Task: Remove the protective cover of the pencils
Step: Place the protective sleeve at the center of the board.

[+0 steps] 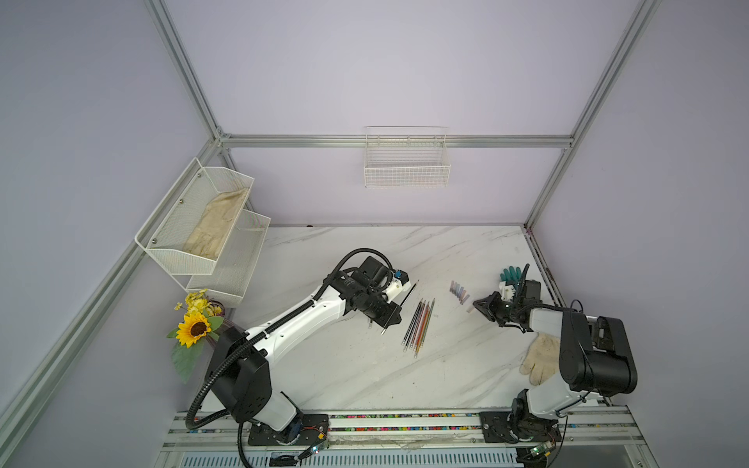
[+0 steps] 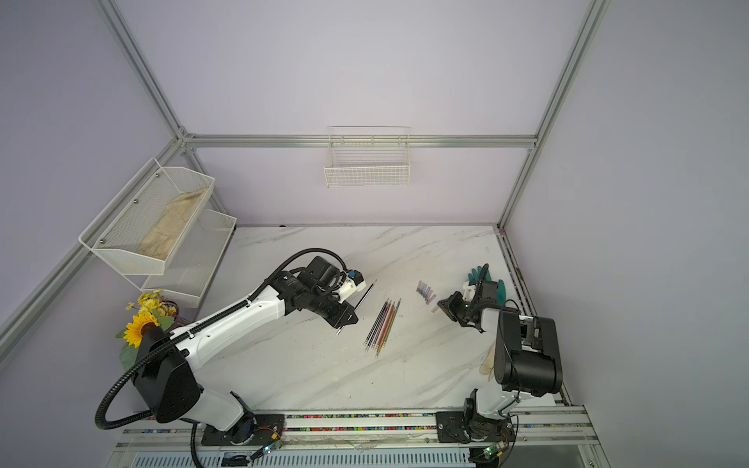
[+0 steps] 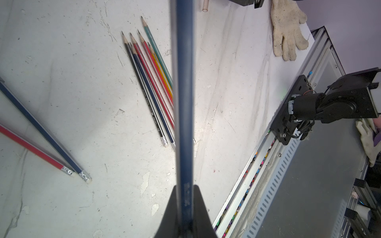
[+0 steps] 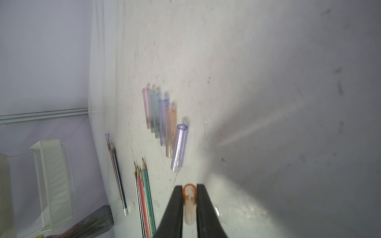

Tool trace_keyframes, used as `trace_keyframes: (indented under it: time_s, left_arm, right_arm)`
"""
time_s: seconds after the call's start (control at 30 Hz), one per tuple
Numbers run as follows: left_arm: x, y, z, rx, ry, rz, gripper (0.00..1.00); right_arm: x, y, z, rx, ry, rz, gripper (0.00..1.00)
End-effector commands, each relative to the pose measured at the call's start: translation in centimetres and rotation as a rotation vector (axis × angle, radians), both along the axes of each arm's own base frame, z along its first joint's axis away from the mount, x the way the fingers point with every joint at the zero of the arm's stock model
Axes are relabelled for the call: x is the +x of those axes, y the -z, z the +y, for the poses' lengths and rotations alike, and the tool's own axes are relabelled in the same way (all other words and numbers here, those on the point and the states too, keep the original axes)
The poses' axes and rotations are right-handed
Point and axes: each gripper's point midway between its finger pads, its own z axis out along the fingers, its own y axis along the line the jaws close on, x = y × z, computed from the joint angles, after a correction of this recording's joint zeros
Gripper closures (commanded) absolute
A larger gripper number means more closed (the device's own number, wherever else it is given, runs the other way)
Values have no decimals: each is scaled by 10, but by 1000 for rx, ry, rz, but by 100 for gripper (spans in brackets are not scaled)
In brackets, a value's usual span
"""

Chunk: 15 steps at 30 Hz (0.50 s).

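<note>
Clamping a long dark blue pencil (image 3: 184, 92) mid-shaft, the left gripper (image 3: 184, 208) is clenched tight on it and holds it above the white marble-patterned table (image 1: 364, 372), tilted. In both top views the held pencil slants across the jaws and sticks out on both sides. Whether its point wears a cover cannot be told.

A row of bare, sharpened wooden pencils (image 1: 419, 324) in black, dark blue, red, orange and green lies side by side on the table between the two arms, touching one another. In the left wrist view a red pencil (image 3: 31, 144) and a second dark blue pencil (image 3: 41, 131) lie together on the table, apart from that row; the right wrist view shows a clear cover on at least one of their points.

The right gripper (image 4: 189, 197) sits low over the table with its black jaws closely flanking a short orange translucent plastic cap (image 4: 189, 193). Whether they press it or stand just free of it cannot be told. Near it, a staggered row of translucent tube caps (image 4: 162, 119) in pink, green, blue, orange and purple lies on the table.
</note>
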Motion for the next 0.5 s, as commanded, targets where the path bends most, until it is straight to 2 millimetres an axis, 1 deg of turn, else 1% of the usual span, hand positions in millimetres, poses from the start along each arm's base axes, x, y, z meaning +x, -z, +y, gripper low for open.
trace_keyframes:
  time_s: [0.0, 0.17, 0.33, 0.47]
  left_arm:
    - [9, -26, -9, -51, 21, -62, 100]
    - [10, -26, -8, -49, 19, -65, 100]
    - [10, -26, -9, -49, 19, -64, 100]
    - [9, -25, -9, -49, 21, -58, 100]
  right_arm:
    - [7, 2, -2, 12, -2, -23, 85]
    - [8, 7, 1, 42, -11, -16, 80]
    - [9, 6, 1, 48, -11, -25, 73]
    - [10, 3, 2, 52, -14, -32, 71]
